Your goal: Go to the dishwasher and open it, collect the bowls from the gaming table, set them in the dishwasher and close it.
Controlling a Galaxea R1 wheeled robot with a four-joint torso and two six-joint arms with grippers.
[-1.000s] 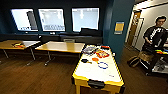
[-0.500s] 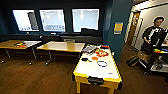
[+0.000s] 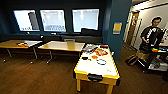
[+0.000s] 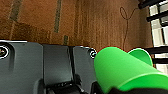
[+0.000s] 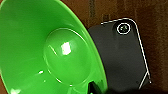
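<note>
- Lime green bowl (image 5: pixel 47 50): in the right wrist view I am seeing it large, its hollow facing the camera, its rim meeting a dark gripper part at the frame edge. The same green bowl is showing in the left wrist view, its outer wall and rim above the brown floor (image 4: pixel 87 22).
- Fingers: I cannot tell from either wrist view how far the fingers are standing apart, nor which gripper is carrying the bowl.
- Paddles: on the gaming table (image 3: pixel 86 67) in the head view, an orange paddle (image 3: pixel 94 57) is lying beside a black one.
- Gaming table: white-topped with a yellow edge, it is standing ahead of me, slightly right of centre; colourful game boxes (image 3: pixel 100 52) are lying at its far end.
- Surroundings: two plain wooden tables (image 3: pixel 62 46) are standing to the left beneath three bright windows (image 3: pixel 53 20) in a dark blue wall.
- Person (image 3: pixel 150 35): standing at the far right in dark clothing, behind a cart (image 3: pixel 160 51) that is bearing bright items.
</note>
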